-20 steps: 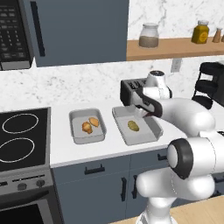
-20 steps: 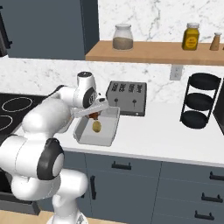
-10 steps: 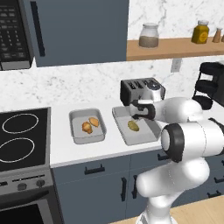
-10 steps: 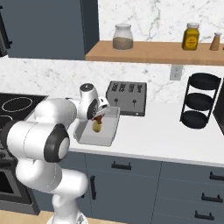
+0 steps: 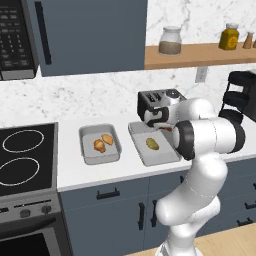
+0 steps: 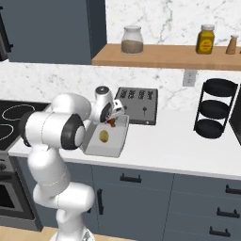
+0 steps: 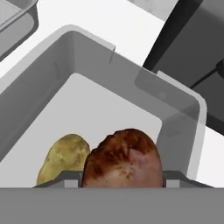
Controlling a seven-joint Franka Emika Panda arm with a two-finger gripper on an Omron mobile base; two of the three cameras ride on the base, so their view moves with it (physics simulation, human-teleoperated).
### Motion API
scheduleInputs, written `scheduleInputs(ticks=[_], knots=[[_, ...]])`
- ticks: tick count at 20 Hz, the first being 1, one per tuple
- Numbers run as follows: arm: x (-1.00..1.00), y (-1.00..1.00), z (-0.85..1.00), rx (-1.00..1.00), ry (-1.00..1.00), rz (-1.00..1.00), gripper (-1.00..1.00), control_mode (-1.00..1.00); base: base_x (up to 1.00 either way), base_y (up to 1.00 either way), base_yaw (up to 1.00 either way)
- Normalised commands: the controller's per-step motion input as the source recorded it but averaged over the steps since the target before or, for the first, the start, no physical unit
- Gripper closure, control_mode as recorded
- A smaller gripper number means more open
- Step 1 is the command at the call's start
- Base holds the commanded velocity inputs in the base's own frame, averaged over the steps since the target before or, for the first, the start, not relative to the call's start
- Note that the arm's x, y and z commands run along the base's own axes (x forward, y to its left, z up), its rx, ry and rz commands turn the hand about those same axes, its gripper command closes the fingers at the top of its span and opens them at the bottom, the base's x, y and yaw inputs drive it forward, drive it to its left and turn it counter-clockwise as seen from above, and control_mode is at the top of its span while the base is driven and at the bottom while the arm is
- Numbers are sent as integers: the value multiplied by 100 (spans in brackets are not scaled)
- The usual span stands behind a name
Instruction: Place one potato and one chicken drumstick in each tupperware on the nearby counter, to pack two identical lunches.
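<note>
- Drumstick (image 7: 122,157): mottled reddish-brown, thick end showing, held in the claw (image 6: 112,123) over the right tray (image 5: 170,154).
- Yellowish potato (image 5: 152,144) lies in that tray.
- Left tray (image 5: 85,150), on the white table (image 5: 70,170), holds an orange potato and a drumstick.

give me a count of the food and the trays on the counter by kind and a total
Potatoes: 2, one in the left tray, one in the right tray.
Drumsticks: 2, one in the left tray, one in the gripper.
Trays: 2.
Total: 6.
</note>
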Motion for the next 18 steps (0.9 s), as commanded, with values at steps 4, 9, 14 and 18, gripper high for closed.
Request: scheduleInputs(ticks=[4,9,14,18], knots=[[-3,2,-2,0,-7,-4,-100,-100,0,0,0],[0,0,0,0,-6,-4,-100,-100,0,0,0],[0,0,0,0,-6,-8,-100,-100,0,0,0],[-34,-6,33,10,-2,-5,-100,-100,0,0,0]])
